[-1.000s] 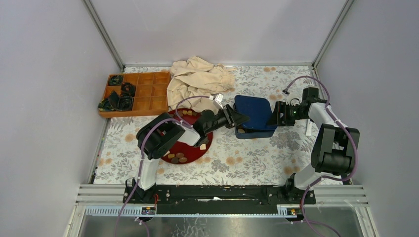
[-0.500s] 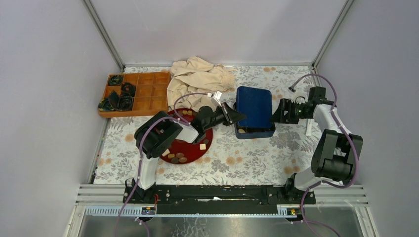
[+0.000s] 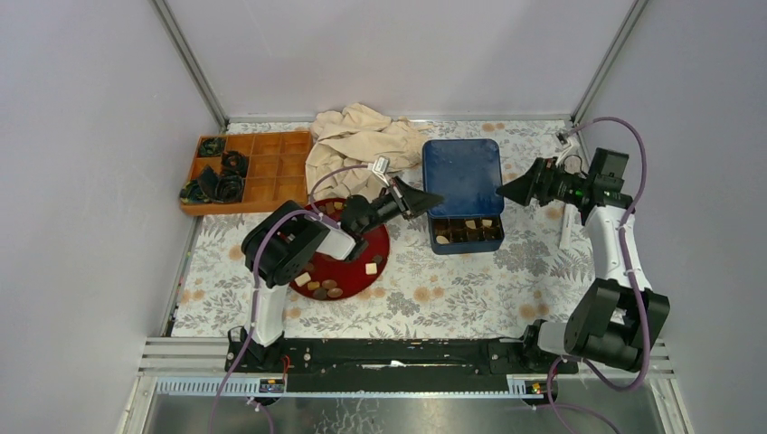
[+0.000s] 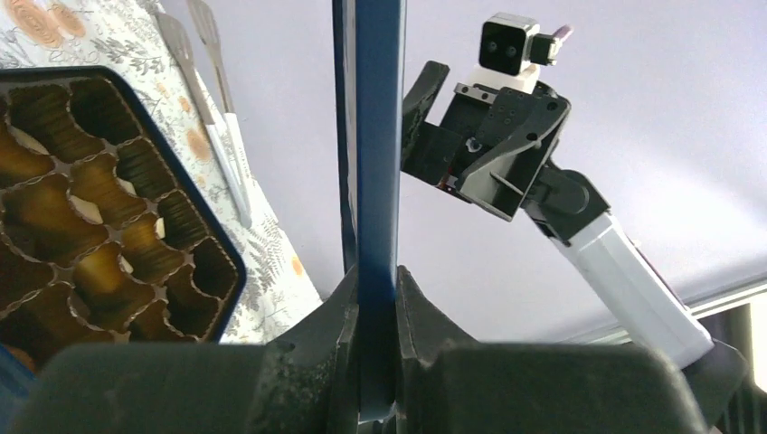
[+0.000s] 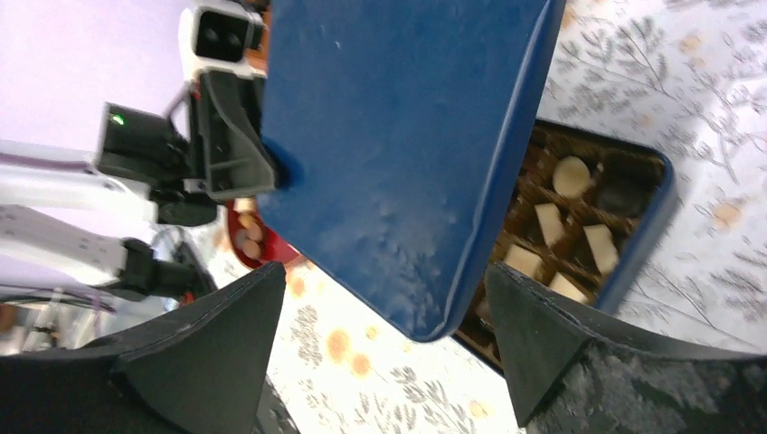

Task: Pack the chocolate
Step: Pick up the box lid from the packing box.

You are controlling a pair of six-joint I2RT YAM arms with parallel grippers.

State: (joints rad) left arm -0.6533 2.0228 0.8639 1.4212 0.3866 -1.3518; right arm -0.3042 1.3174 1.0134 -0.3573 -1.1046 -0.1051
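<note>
1. Broadly, we see a flower-patterned surface that carries everything, with both arms reaching over it from the near edge.
2. Next in size, a crumpled beige cloth lies heaped at the far side, left of middle.
3. We find an orange tray with many compartments at the far left. Black items fill its left-hand cells.
4. We see a blue lid raised off its tin and tilted up over the tin's far side. In the left wrist view it shows edge-on.
5. We see the blue tin standing uncovered near the middle of the surface, its inside split into brown scalloped cells.
6. We note a red plate just left of the tin, partly under the left arm.
7. We see the left fingers clamped on the lid's left edge, one on each face.
8. We see the right fingers spread wide, pointing at the lid's right edge, near it but not touching it.
9. We spot white-handled tongs lying on the surface right of the tin.
10. We find the chocolate in two places. Cream, light brown and dark pieces sit in the tin's cells, and more lie loose on the plate, at its near and far edges.
</note>
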